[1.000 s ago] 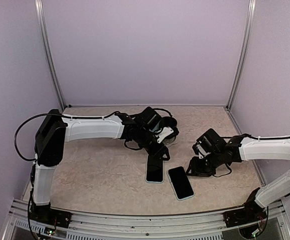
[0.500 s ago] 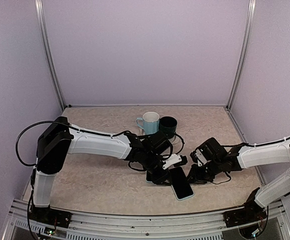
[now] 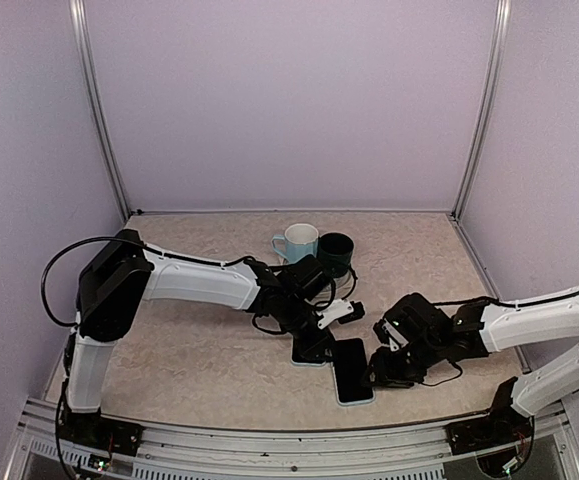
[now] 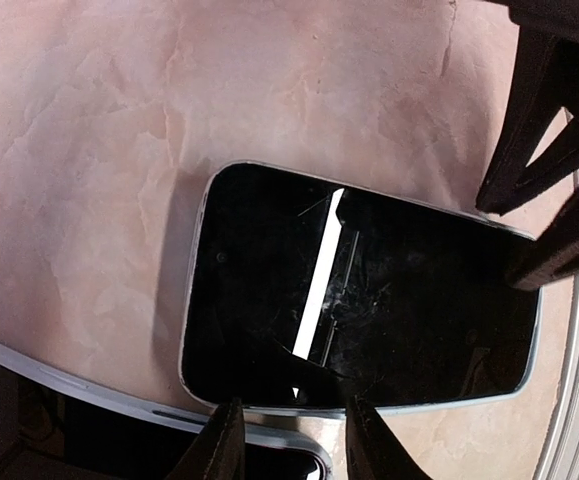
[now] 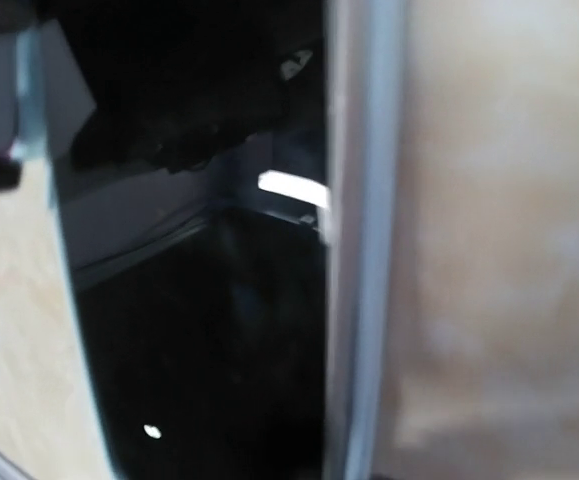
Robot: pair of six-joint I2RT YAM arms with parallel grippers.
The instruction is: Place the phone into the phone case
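The phone (image 3: 352,372), a black slab with a pale blue rim, lies flat near the table's front and fills the left wrist view (image 4: 359,290). The phone case (image 3: 307,352) lies just left of it, its grey rim (image 4: 79,385) showing at the bottom left. My left gripper (image 3: 321,330) hovers over the case's near corner, its jaws (image 4: 291,440) slightly apart and empty. My right gripper (image 3: 381,364) sits against the phone's right side. Its two black fingers (image 4: 529,130) are spread at the phone's end. The right wrist view is blurred and shows the phone's screen (image 5: 199,360) and rim and some of the table.
A light blue mug (image 3: 297,242) and a dark green mug (image 3: 335,250) stand side by side behind the left gripper. Cables trail from both wrists. A metal rail (image 3: 269,440) runs along the front edge, and lilac walls close in the back and sides.
The phone has swung from a slant to lie parallel with the case. The right gripper moved in against it. The left gripper came forward off the mugs and settled over the case.
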